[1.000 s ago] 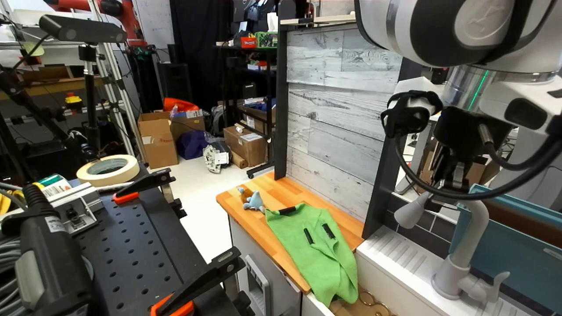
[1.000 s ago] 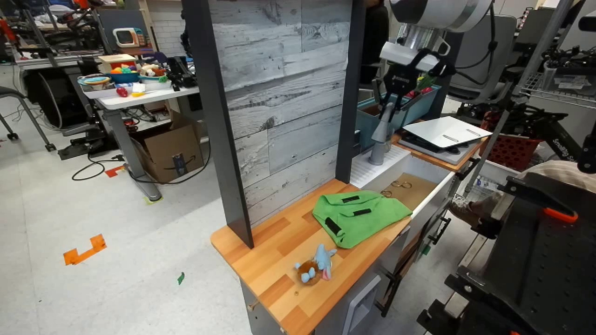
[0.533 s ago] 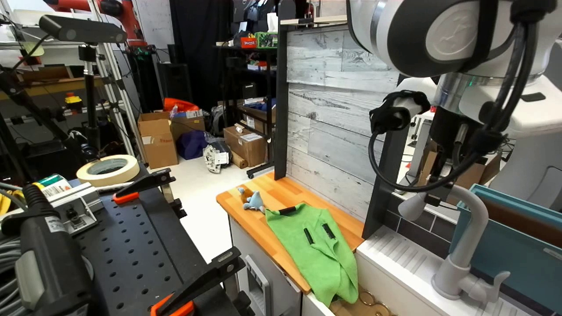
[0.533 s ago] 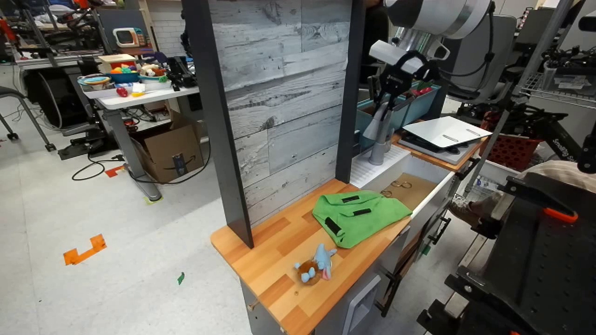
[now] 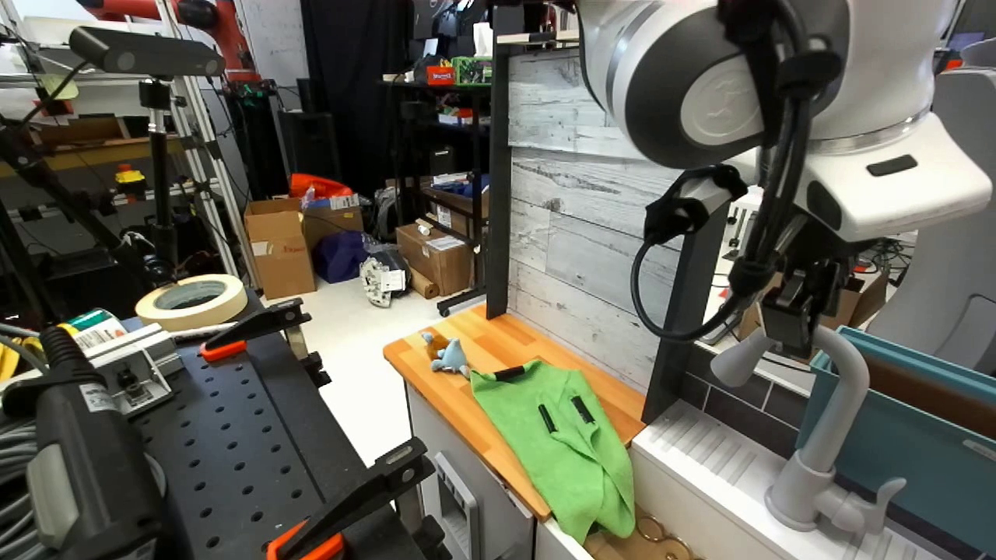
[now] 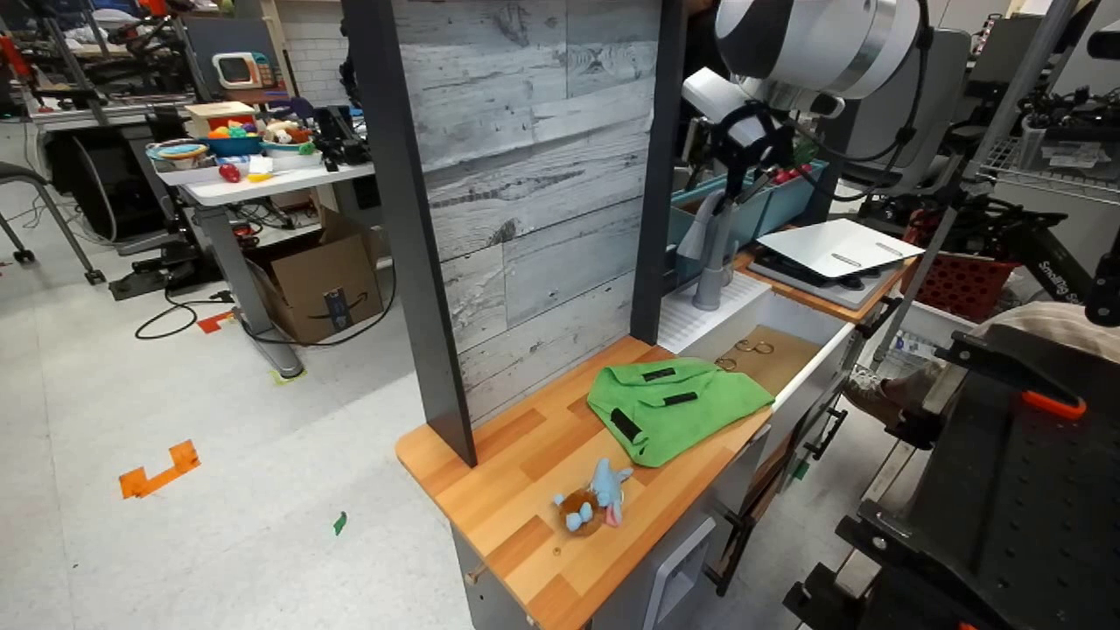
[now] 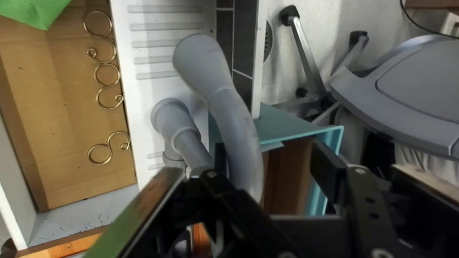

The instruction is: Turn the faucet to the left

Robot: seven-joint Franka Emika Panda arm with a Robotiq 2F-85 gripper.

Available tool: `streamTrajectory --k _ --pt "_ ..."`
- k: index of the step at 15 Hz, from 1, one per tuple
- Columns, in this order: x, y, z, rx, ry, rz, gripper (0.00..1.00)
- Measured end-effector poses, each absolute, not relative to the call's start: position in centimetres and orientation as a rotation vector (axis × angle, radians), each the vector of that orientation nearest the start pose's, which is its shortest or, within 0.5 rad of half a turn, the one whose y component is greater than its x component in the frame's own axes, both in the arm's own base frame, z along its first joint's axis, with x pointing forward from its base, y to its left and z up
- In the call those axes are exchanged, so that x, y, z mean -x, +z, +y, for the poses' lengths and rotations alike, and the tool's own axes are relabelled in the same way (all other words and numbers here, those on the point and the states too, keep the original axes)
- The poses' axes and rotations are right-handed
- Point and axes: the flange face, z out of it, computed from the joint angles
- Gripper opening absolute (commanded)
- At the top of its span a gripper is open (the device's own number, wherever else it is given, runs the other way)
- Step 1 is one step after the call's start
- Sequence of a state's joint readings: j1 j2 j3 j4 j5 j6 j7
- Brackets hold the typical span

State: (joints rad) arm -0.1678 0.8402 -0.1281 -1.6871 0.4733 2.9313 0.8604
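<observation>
Gripper [image 7: 271, 157]: while its jaws stand wide apart, it has hold of nothing; one jaw is just beside the faucet [image 5: 840, 412], the other well off. Contact: can't tell from where I stand.
Faucet: upright on the ledge [image 7: 161, 36] behind the basin [image 7: 82, 215], gripper at the top of its curve. Wrist view has the curve between the jaws, close jaw on the basin side.
Spout [image 7: 202, 66]: over the ledge ribs, not the basin, aimed toward the panel [image 6: 542, 175] end.
Turn: step in hand, I'd say, done as a sideways shove, not a clamp. Facing the basin's front, spout already points left, so probably late in the job.
Next push: if more left is wanted, bear on the curve with the close jaw, away from the basin; no squeeze needed. If that's enough, lift straight up before going sideways, or the jaw could drag the spout back.
Lever [image 5: 882, 504]: low on the faucet, well apart from the gripper; likely no part in this.
Bin [image 5: 918, 459]: behind the faucet; could foul the far jaw if it dips.
Cloth [image 6: 700, 420]: on the counter [image 6: 542, 490], one corner over the basin, well clear.
</observation>
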Motion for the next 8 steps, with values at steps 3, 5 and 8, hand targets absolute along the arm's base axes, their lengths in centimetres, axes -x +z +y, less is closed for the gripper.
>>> streamTrajectory --k 3,5,8 --pt "-65.4 15.8 -22.0 2.01 -0.668 2.018 1.0" --pt "-64.3 16.3 -22.0 1.996 -0.717 2.021 1.0" --pt "-62.2 17.5 -21.0 2.027 -0.71 2.008 1.0"
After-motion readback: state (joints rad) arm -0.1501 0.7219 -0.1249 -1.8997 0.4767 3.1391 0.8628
